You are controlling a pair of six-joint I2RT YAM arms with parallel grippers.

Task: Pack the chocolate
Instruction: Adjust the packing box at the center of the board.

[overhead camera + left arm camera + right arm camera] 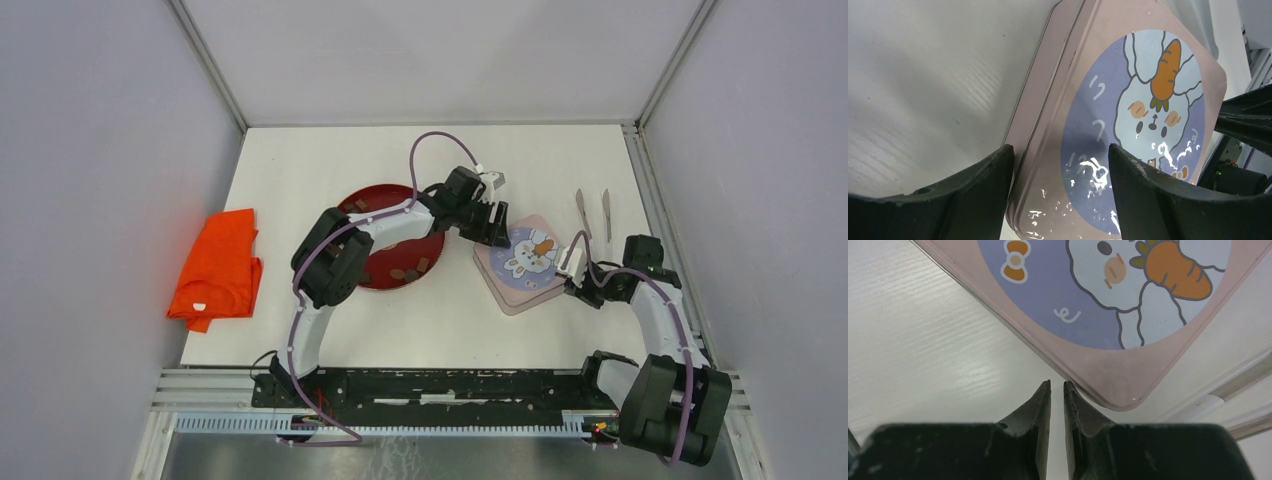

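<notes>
- Since the pale pink square tin box [515,295] with the bunny-and-carrot lid sits shut on the white table [330,160], nothing can be packed yet. The bite-size brown chocolate pieces [398,273] all lie on the round dark-red plate [385,192], just left of the box and partly under the left arm.
- Left gripper [1059,152]: released, jaws wide. In its wrist view one box edge falls betw. the fingers; contact or not, we can't tell. Risk: if it clamps base & lid together, the lid won't part and the whole box comes up.
- Right gripper [1057,386]: jaws drawn almost together w/ only a slit, tips right at the lid's rim near a corner. We see nothing betw. them and can't tell if they nip the rim or are fully clenched. Risk: they meet beside the rim, not on it, so a pull gets nothing.
- The table looks smooth, so a push from either side prob. slides or spins the box, maybe toward the thin metal tongs [581,210] beyond it.
- Both grippers work the same small box, so a clash is possible.
- The left forearm hangs over the plate, so a low sweep could scatter the pieces.
- The orange folded cloth [220,265] is well apart, no concern.
</notes>
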